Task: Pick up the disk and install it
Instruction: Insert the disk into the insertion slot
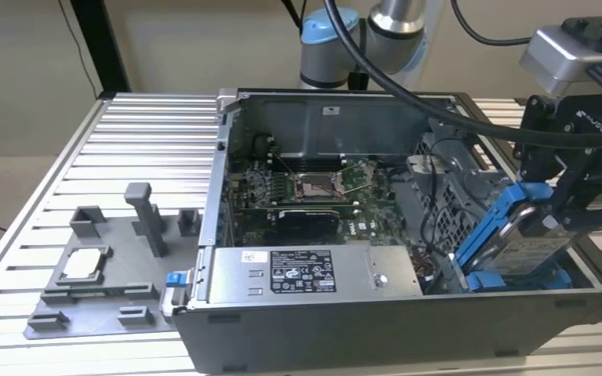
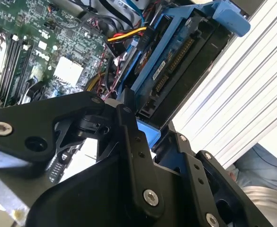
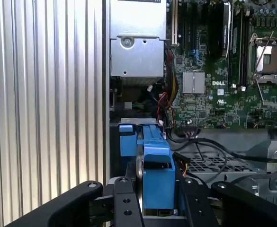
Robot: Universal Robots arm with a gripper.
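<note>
The disk is a silver-grey drive clipped in a blue plastic frame. It stands tilted on edge at the exterior view's right end of the open computer case, with its lower end down inside the case's corner bay. My gripper is shut on the disk's upper part, its black fingers pressing either side of the blue frame. In the second wrist view, the disk shows its connector edge beyond the gripper, beside the case wall.
The case holds a motherboard, a grey power supply box with a label, and loose cables beside the bay. A grey fixture plate holding a small square chip sits to the case's left on the slatted table.
</note>
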